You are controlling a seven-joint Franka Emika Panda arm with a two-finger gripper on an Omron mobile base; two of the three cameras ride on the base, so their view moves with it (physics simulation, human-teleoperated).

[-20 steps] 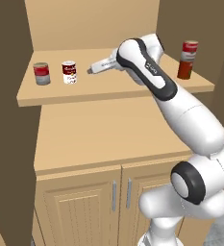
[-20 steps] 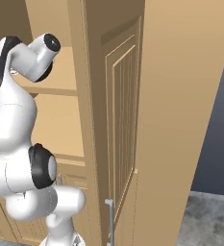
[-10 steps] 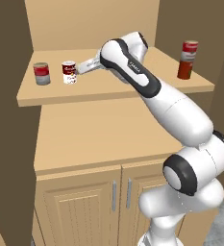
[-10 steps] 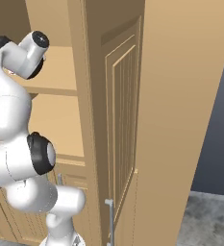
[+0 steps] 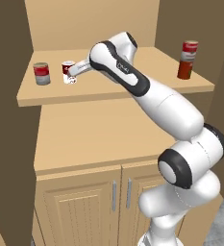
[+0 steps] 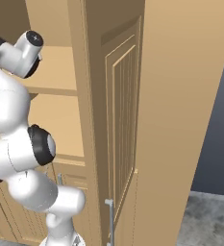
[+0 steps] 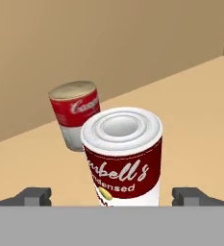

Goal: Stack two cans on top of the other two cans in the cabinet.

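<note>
Pincer (image 7: 111, 197) of the white arm (image 5: 166, 110) stands spread wide on the cabinet (image 5: 80, 139) shelf (image 5: 108, 91), its two dark fingertips (image 7: 34, 196) flanking the dark-red-and-white labelled can (image 7: 123, 158) without touching it. That can sits upright squarely between the tips, its pale ringed lid facing up and its label showing white script on dark red over a white lower band. Just beyond it and a little to one side, as seen from the hand, a red-and-grey can (image 7: 75, 115) stands upright on the same shelf, apart from the first; the two do not touch. From the left base view the pincer (image 5: 73, 76) reaches in at the labelled can (image 5: 68, 69), partly covering it, with the red-and-grey can (image 5: 41, 73) beside it on the far side from the arm. Well away behind the wrist, at the opposite end of the shelf, a taller red stack (image 5: 186, 59) stands upright; it appears to be one can set on another, though the join is hard to make out at this distance. Below the shelf lies the tan surface (image 5: 94, 134), and under it two panelled doors (image 5: 80, 206) with metal handles (image 5: 121, 194), both closed.
</note>
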